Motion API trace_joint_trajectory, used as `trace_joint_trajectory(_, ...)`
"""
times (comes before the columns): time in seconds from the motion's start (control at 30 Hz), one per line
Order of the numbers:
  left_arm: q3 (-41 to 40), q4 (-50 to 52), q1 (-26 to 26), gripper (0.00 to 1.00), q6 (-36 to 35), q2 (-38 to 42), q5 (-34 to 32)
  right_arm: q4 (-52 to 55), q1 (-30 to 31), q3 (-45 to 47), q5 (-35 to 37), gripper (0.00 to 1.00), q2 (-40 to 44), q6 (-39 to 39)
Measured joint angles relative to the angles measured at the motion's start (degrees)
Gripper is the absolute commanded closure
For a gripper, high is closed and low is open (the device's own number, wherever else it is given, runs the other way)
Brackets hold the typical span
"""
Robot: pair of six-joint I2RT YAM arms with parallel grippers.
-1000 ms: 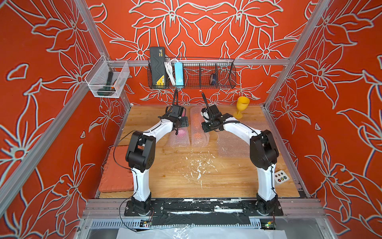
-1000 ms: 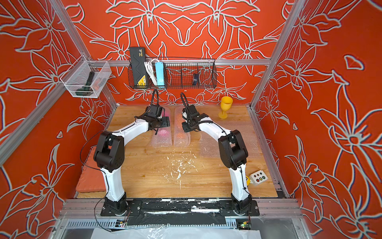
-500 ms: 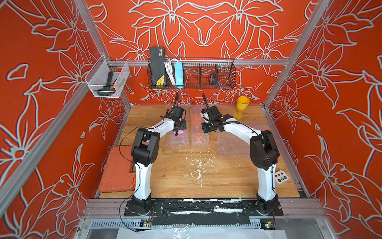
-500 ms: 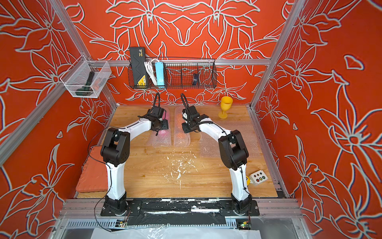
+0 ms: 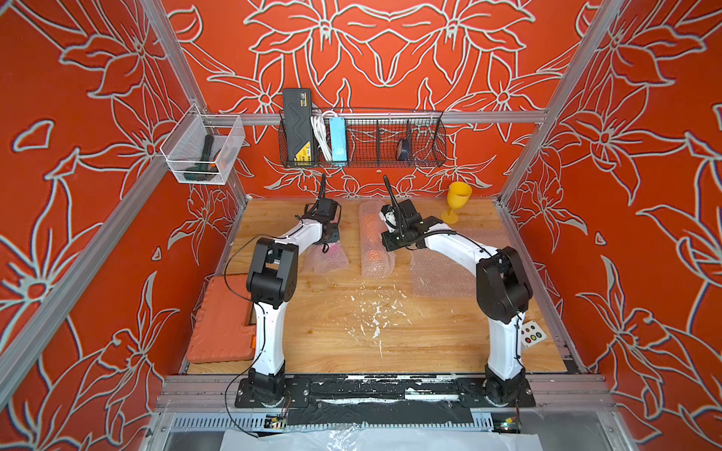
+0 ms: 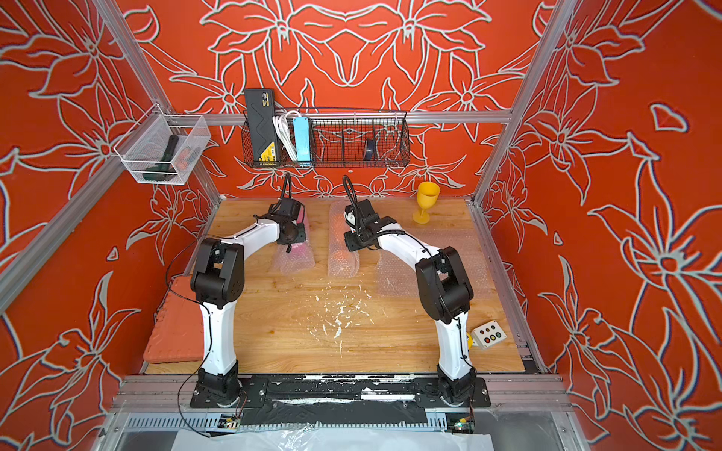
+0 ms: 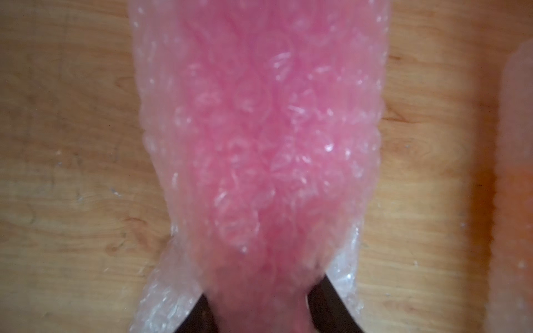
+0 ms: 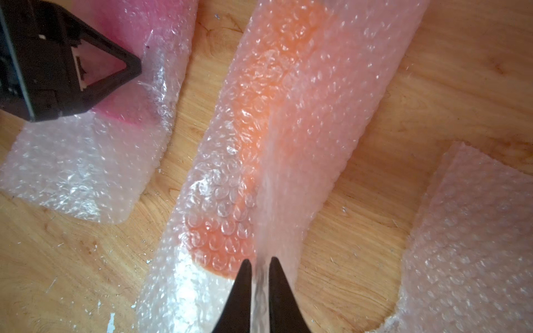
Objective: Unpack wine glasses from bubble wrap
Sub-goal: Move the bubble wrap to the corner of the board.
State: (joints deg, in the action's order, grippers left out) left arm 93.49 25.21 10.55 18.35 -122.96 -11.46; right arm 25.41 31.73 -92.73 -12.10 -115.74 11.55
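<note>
Two grips, my left gripper (image 7: 262, 291) clamped on the pink roll (image 7: 259, 129), my right gripper (image 8: 259, 263) pinching a fold of the orange roll (image 8: 268, 95), yellow goblet (image 5: 457, 197) upright.

Wire basket (image 5: 426, 144) on back wall — button box (image 5: 533, 334) on table (image 5: 351, 343).

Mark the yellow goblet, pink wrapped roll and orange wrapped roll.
yellow goblet (image 5: 459, 195): in a top view, on its bowl.
pink wrapped roll (image 7: 259, 138): left wrist view, pink middle.
orange wrapped roll (image 8: 259, 86): right wrist view, orange patch under wrap.
</note>
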Motion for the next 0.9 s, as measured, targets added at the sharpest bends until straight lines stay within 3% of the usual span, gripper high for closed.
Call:
trace_joint_trajectory(0.43, 0.7, 7.1, -12.4, 0.57, -0.5, 0.1, -7.1, -1.6, 0.0, 1.7, -2.8, 0.85, 1.1, 1.1)
trace_joint_trajectory(0.53, 0.8, 7.5, -14.0, 0.49, -0.1, 0.1, -7.1, -1.9, 0.0, 1.8, -3.3, 0.85, 1.2, 1.2)
trace_joint_trajectory(0.67, -1.3, 7.0, -13.8, 0.19, 0.3, 1.4, -7.0, -1.9, 0.0, 1.8, -3.3, 0.85, 1.2, 1.2)
trace_joint_trajectory(0.9, -2.1, 8.0, -12.1, 0.16, 0.7, 6.2, -6.9, -1.8, 0.0, 1.8, -3.3, 0.85, 1.2, 1.2)
